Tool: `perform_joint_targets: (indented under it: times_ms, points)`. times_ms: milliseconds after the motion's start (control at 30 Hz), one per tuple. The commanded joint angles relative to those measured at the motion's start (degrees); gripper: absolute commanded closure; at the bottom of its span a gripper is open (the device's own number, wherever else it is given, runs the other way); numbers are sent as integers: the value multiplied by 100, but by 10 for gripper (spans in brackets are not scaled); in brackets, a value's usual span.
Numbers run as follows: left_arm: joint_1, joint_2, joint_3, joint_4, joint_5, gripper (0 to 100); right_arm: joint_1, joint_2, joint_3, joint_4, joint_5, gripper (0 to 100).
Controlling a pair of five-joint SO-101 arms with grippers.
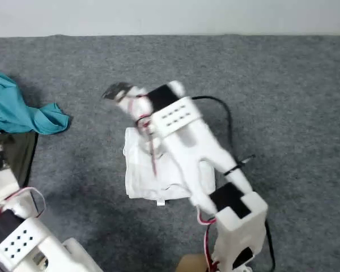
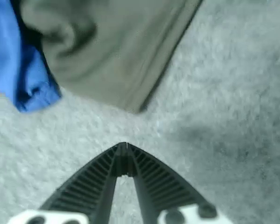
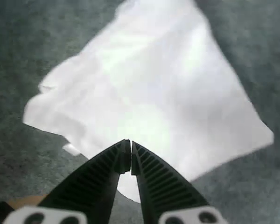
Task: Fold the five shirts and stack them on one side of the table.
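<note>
A folded white shirt (image 1: pixel 158 173) lies in the middle of the grey table, and it spreads out under my right gripper (image 3: pixel 131 143) as the white shirt (image 3: pixel 154 88). That gripper is shut with nothing in it. From above, the right gripper (image 1: pixel 117 91) is over the shirt, held up over the table. My left gripper (image 2: pixel 126 148) is shut and empty over bare carpet, close to an olive shirt (image 2: pixel 112 46) and a blue shirt (image 2: pixel 18 70). At the table's left edge lie a teal shirt (image 1: pixel 17 110) and the dark olive shirt (image 1: pixel 20 153).
The right arm (image 1: pixel 215 164) crosses over the white shirt from the near right. The left arm's base (image 1: pixel 22 241) sits at the near left corner. Grey carpet (image 1: pixel 283 102) covers the table, with open room at the right and back.
</note>
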State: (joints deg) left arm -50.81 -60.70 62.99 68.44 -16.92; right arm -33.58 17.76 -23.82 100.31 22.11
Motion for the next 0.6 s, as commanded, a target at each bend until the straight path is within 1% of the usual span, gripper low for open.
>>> perform_joint_targets:
  times_ms: [0, 67, 133, 233, 333, 400, 567]
  points:
    - [624, -79, -1015, 607, -35, 996, 734, -426, 97, 198, -9, 989]
    - [1257, -62, -1411, 923, -9, 996, 1095, -330, 132, 66, -9, 989]
    - [1978, -44, -1648, 1046, 88, 996, 1385, -180, 123, -110, -9, 989]
    - [3095, -35, -1833, 923, 633, 996, 1666, 57, 114, -409, -9, 989]
    - [4044, 88, -1842, 633, 923, 997, 1833, 207, 114, -646, -26, 989]
    - [4448, 466, -1903, 492, 958, 997, 1938, 251, 114, -743, -53, 989]
    - [4826, 1837, -2633, 360, 958, 997, 2141, 277, 105, -901, -62, 989]
